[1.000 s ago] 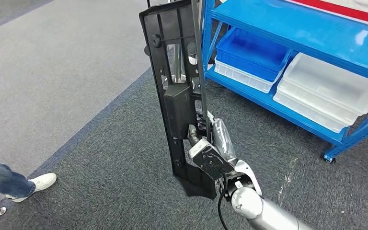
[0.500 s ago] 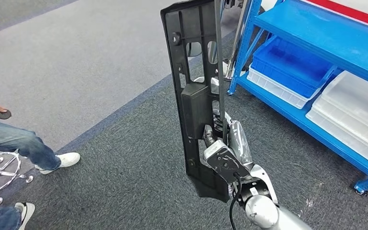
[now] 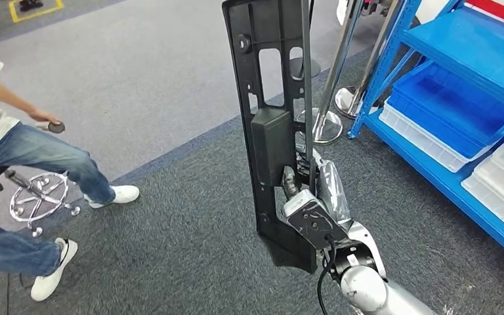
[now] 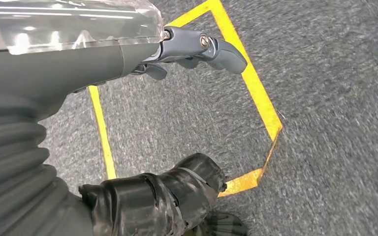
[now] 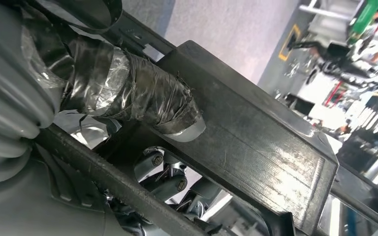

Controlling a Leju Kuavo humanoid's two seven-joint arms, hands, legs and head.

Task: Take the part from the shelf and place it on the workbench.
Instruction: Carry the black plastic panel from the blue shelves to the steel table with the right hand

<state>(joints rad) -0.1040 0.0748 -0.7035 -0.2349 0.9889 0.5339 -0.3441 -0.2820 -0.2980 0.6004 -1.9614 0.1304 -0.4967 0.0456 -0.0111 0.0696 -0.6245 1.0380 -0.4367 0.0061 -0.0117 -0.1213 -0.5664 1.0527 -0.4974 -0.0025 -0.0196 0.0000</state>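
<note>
Right hand carries the part upright above the carpeted floor.
The blue shelf with its blue bin stands to the right. A seated person and chrome chair base lie left; chrome stanchion posts stand behind. The long black plastic part is clear of all. The right hand has fingers clenched around its lower section. The left hand hangs over yellow floor tape, fingers released.

Dark grey carpet beside lighter grey floor; blue shelf rack right, blue bin inside; chrome stanchion posts; yellow floor tape
</note>
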